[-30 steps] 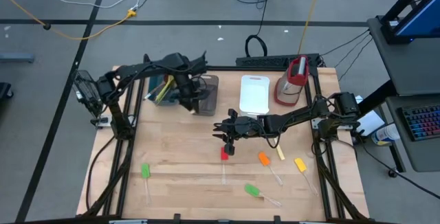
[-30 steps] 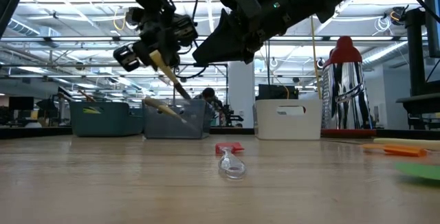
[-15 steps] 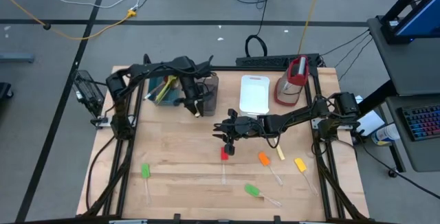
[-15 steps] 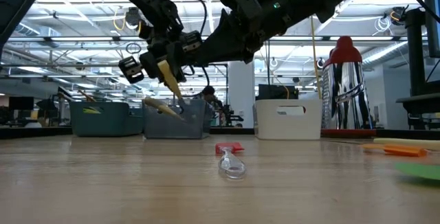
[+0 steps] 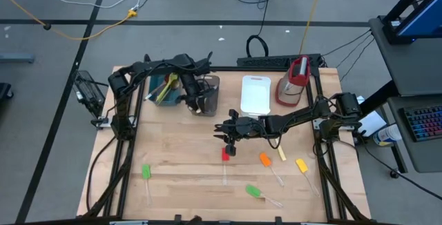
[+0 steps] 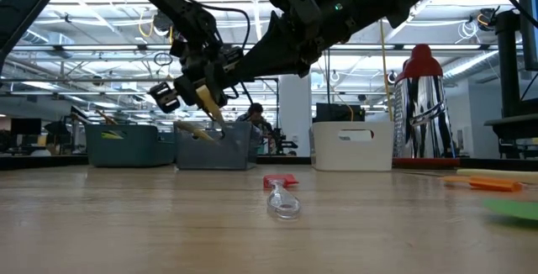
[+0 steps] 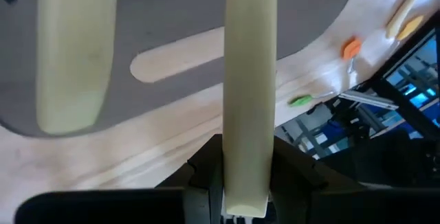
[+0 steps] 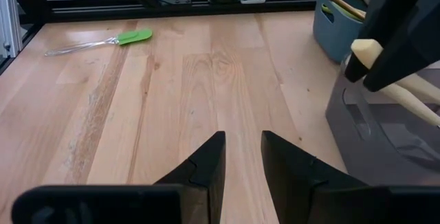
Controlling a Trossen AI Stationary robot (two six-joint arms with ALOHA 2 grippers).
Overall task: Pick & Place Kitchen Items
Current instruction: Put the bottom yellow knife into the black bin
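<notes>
Gripping pale-handled knife (image 7: 249,93), left hand (image 5: 194,105) clamped, above grey tub (image 5: 209,95).

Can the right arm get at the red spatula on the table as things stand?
Probably yes. The right gripper hovers well above the table near the red spatula with its jaws open and empty, and nothing lies between them. The left gripper is away over the grey tub, shut on a pale-handled utensil.
</notes>
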